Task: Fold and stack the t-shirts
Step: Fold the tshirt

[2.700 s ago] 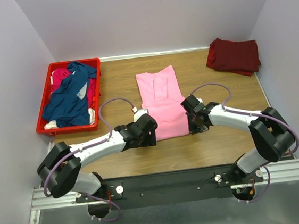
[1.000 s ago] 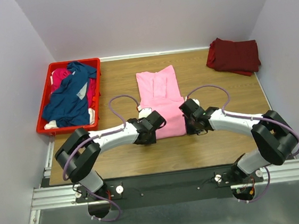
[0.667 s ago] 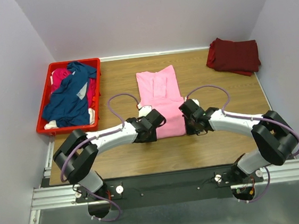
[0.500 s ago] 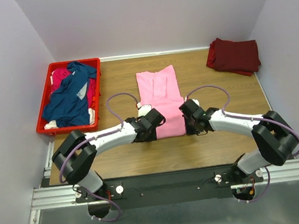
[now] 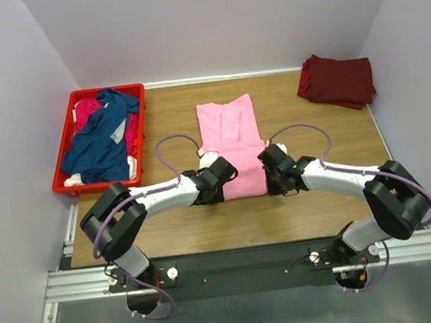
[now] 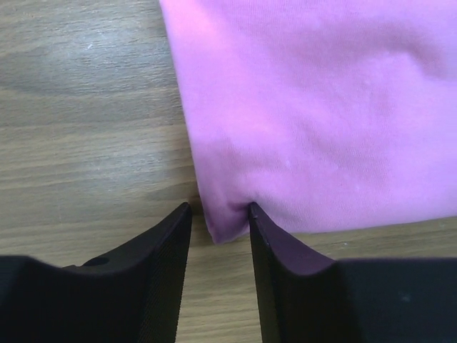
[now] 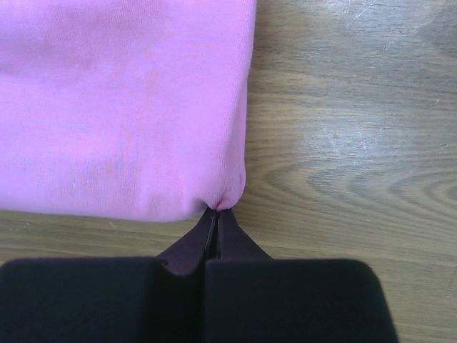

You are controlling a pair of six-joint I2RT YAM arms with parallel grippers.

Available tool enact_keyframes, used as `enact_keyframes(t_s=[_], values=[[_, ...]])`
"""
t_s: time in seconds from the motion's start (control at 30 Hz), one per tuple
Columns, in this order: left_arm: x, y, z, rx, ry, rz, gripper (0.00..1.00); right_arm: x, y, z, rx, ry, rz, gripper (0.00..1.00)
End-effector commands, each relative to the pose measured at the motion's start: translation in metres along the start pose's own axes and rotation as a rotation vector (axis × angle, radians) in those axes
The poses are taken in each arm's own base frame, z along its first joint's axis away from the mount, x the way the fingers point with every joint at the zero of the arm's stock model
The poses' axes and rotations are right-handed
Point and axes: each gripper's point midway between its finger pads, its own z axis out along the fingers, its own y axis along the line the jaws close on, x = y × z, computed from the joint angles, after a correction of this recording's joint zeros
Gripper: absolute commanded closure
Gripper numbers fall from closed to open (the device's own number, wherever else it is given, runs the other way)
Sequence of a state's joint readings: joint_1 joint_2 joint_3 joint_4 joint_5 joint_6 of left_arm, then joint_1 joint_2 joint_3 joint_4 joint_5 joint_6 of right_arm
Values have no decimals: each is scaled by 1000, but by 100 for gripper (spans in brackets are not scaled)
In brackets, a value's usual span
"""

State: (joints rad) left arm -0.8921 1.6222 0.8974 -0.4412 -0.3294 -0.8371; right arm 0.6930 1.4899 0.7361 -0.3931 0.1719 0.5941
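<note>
A light pink t-shirt (image 5: 232, 140) lies folded lengthwise on the wooden table, seen close up in both wrist views (image 6: 314, 107) (image 7: 121, 100). My left gripper (image 5: 219, 179) (image 6: 219, 207) is open at the shirt's near left corner; the corner tip sits between the fingers, and the right finger (image 6: 265, 236) touches the cloth. My right gripper (image 5: 270, 173) (image 7: 217, 209) is shut on the shirt's near right corner, pinching a small pucker of cloth. A dark maroon t-shirt (image 5: 336, 79) lies folded at the far right. Navy (image 5: 105, 138) and magenta (image 5: 87, 109) t-shirts lie crumpled in the crate.
The red plastic crate (image 5: 144, 130) stands at the far left of the table. Pale walls close in the back and both sides. Both arms reach in low from the near edge, their cables looping above the table.
The left gripper has moved right to the pink shirt's near left corner, and its jaws have narrowed a lot and are still closing round the corner. The right gripper keeps its pinch and has barely moved.
</note>
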Motion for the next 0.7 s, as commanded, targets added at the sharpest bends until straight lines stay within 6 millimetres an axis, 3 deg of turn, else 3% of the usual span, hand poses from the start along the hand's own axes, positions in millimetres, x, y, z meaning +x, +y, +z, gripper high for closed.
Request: enact_keyframes(t_s=[0.0,0.13,0.17,0.3,0.4,0.43,0.5,0.53,0.67], values=[[33,26,18,-74,79,45,62,74,-33,7,109,236,-37,99],[40,24,19,-58,104,46,84,72,-30,6,100,227,-36,99],[41,24,18,-55,107,49,100,70,-28,5,91,222,-39,99],[45,20,9,-25,116,60,100,67,-18,-4,54,214,-33,99],[58,12,-10,11,144,100,100,77,-7,-15,26,246,-37,99],[61,8,-19,30,147,116,100,85,0,-22,11,261,-60,99],[88,3,-42,56,215,190,100,100,7,-39,-4,299,-58,99],[97,5,-59,53,235,181,100,119,11,-53,8,341,-82,99],[151,-11,-125,181,361,189,100,157,27,-109,-46,408,-94,99]])
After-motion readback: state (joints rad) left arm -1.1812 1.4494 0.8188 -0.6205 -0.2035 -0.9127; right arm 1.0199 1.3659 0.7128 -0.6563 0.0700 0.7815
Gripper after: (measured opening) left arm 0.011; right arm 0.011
